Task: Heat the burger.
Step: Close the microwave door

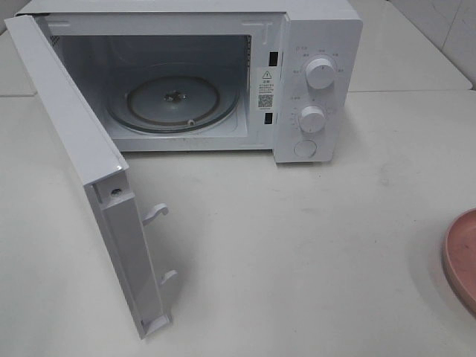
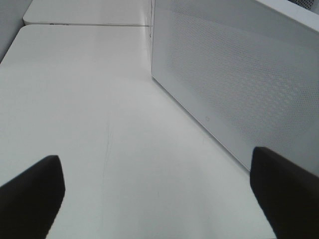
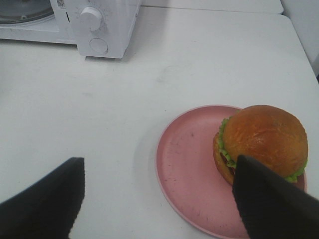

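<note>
Right gripper [image 3: 157,199] spread wide, empty, above pink plate [image 3: 184,164]; burger [image 3: 261,144] sits off-centre near rim. Left gripper [image 2: 157,194] wide beside microwave [image 1: 312,74]. Risk: off-centre grasp topples stacked layers.

Exterior high: looks steeply down onto the table [image 1: 297,245], facing the open microwave [image 1: 312,82]. Left wrist: raised, close beside its door [image 2: 239,84]. Right wrist: angled down over the plate [image 3: 189,169] — microwave [image 3: 99,25] farther off — plate [image 1: 462,256] shared with high view.
</note>
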You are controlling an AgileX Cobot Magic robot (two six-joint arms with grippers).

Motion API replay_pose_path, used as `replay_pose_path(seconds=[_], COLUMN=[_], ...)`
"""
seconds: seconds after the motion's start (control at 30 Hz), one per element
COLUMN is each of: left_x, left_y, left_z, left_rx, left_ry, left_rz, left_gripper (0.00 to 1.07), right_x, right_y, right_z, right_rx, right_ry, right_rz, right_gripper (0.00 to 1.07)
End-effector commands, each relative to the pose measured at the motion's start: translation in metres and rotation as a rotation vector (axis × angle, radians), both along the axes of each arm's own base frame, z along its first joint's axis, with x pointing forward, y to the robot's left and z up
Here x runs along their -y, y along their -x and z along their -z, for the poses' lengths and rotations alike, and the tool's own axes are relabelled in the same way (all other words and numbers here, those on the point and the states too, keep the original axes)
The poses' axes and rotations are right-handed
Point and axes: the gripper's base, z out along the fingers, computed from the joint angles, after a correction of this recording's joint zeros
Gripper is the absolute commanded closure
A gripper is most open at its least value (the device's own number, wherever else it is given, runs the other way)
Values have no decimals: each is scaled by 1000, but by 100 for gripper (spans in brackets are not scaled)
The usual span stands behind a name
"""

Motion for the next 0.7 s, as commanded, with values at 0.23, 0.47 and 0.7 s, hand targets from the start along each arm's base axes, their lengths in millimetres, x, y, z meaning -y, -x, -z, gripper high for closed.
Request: replay_pose_path(seconds=[0.23,0.47,0.7], left_x=[0,0,0], left_y=[2,2,2], left_z=[0,0,0], left_rx=[27,27,27], left_ry=[4,4,4], left_rz=[-7,-7,-7], left_gripper=[12,12,12], right_x=[0,0,0], right_y=[3,3,3], right_z=[-1,-1,-1], right_rx=[41,41,40], right_ry=[6,3,-2], right_rz=[1,0,-2], right_gripper=[27,30,34])
